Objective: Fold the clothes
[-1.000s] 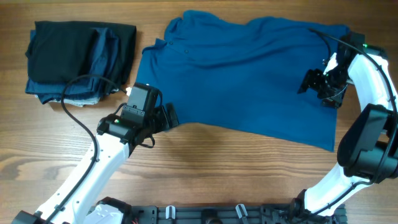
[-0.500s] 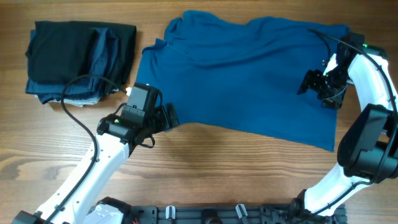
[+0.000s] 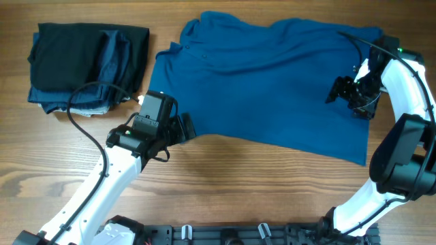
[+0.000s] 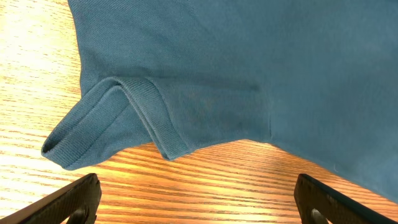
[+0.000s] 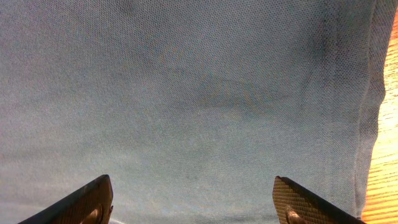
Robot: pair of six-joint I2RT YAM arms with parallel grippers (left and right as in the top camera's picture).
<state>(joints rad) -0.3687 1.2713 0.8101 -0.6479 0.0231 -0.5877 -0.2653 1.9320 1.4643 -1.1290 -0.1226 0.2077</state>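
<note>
The clothes, a bright blue polo shirt [image 3: 266,82], lie spread across the back half of the wooden table [image 3: 259,184], collar to the left. My left gripper [image 3: 184,127] is at the shirt's near-left edge. In the left wrist view it [image 4: 199,208] stands wide open over bare wood, just short of the folded-over sleeve with its ribbed cuff [image 4: 115,121]. My right gripper [image 3: 344,92] hovers over the shirt's right part. In the right wrist view it [image 5: 196,208] is open with only flat blue fabric [image 5: 186,93] between the fingers, and the hem [image 5: 372,124] runs down the right side.
A stack of black and dark navy folded garments [image 3: 88,64] lies at the back left. A black cable [image 3: 88,95] loops from the left arm across that stack's near edge. A black rail [image 3: 225,235] runs along the table's front edge.
</note>
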